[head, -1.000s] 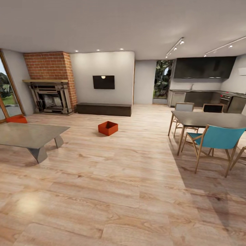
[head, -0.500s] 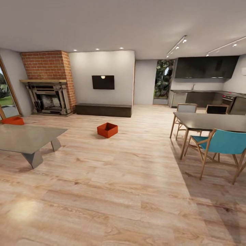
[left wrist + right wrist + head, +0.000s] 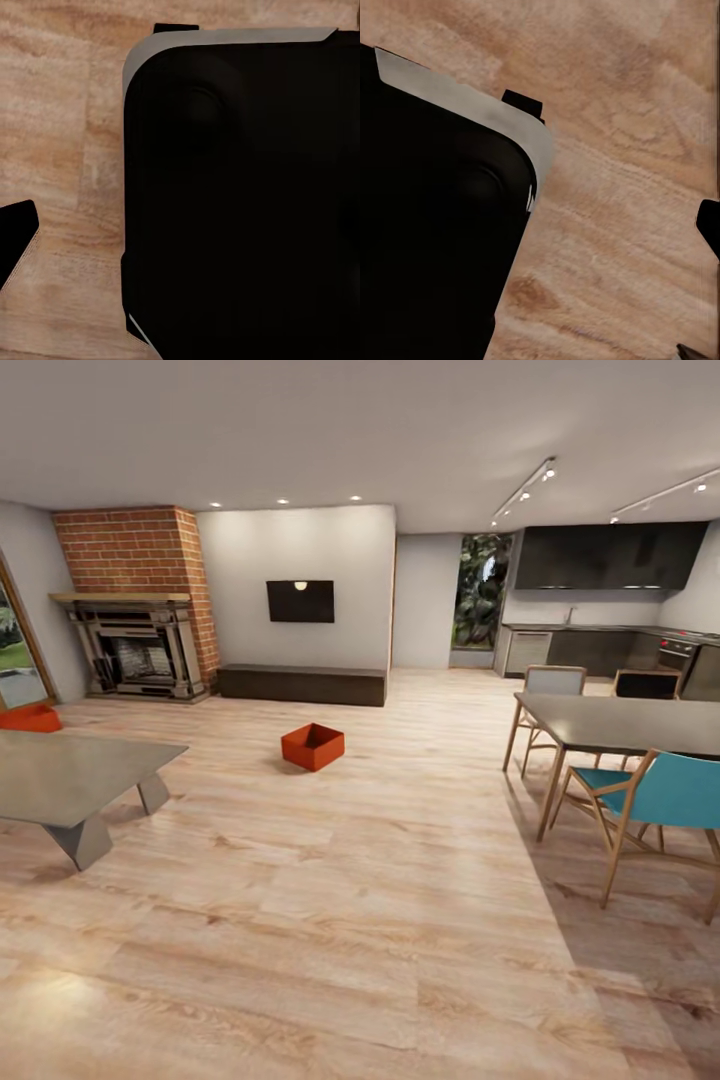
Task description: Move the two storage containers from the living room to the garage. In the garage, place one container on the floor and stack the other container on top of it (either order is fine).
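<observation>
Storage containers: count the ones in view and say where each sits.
2. One storage container sits on the wood floor mid-room, before the dark low cabinet. The other storage container is at far left, beyond the coffee table, partly hidden by it.

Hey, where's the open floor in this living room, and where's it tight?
Bare wood floor runs wide between the coffee table and the dining table, and all around the middle storage container. It is crowded at the chairs, and near the second container behind the coffee table.
</observation>
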